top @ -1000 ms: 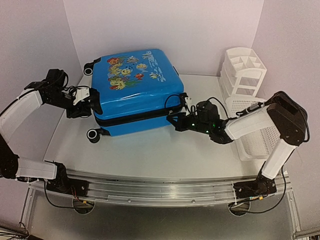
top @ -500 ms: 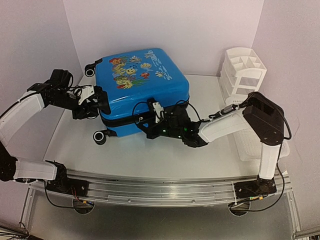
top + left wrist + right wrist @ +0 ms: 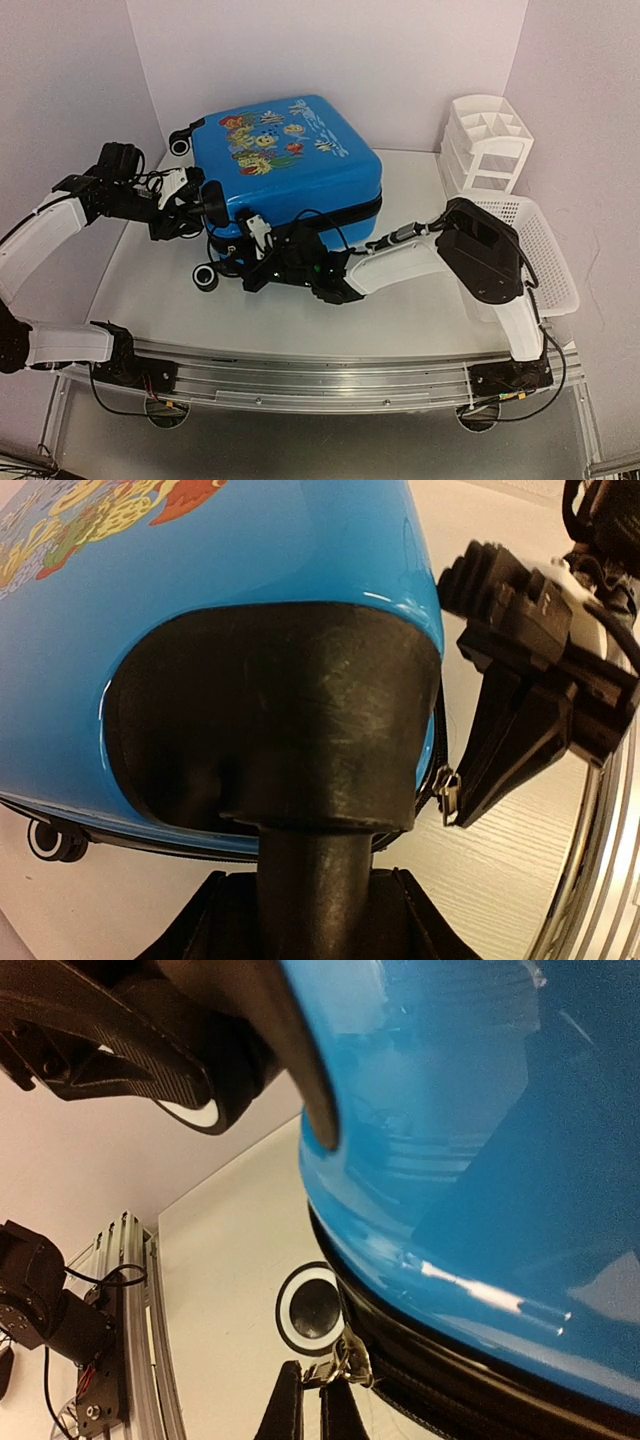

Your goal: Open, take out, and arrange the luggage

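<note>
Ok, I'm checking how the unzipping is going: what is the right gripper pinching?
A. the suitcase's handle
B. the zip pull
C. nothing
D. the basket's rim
B: in the right wrist view the right gripper is closed on the metal zip pull, at the black zip band of the suitcase.

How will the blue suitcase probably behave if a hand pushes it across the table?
The suitcase is probably stiff: its glossy shell shows no dents. Lying on its broad side, it would probably slide, not roll on its wheels.
</note>
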`<state>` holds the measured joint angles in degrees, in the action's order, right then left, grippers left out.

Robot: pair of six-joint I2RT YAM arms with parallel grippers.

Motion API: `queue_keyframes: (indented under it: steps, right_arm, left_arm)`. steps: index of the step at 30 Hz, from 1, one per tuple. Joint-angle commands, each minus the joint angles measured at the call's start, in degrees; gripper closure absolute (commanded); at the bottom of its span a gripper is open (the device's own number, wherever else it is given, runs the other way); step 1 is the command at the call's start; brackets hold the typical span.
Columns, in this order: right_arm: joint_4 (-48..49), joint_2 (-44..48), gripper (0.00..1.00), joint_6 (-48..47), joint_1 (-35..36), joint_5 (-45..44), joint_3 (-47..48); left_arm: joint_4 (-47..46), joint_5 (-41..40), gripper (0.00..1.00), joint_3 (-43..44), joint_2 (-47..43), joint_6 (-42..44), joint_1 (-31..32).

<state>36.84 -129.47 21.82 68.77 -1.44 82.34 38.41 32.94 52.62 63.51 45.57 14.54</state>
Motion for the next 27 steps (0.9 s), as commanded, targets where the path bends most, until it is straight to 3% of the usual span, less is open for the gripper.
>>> queue_keyframes:
  steps: [1, 5, 11, 18, 27]
  right_arm:
    - [5.6, -3.8, 1.0, -1.5, 3.4, 2.2, 10.2]
    - [5.9, -7.4, 1.0, -0.7, 3.4, 0.2, 15.6]
    - [7.9, -6.7, 1.0, 0.4, 3.4, -5.9, 13.1]
    - [8.4, -8.7, 1.0, -0.8, 3.4, -6.3, 16.5]
    - [12.4, 7.0, 1.0, 0.8, 3.6, -13.3, -5.0]
  left_arm:
    - [-12.6, 8.5, 1.0, -0.6, -4.0, -7.4, 1.4]
    - [-12.7, 9.4, 1.0, -1.7, -5.2, -7.6, 1.5]
    - [-13.2, 9.9, 1.0, -3.4, -6.7, -8.4, 2.1]
    - [-12.6, 6.1, 1.0, -6.2, -9.8, -9.8, 10.2]
    - [-16.1, 2.0, 1.0, -7.2, -10.5, -17.0, 21.9]
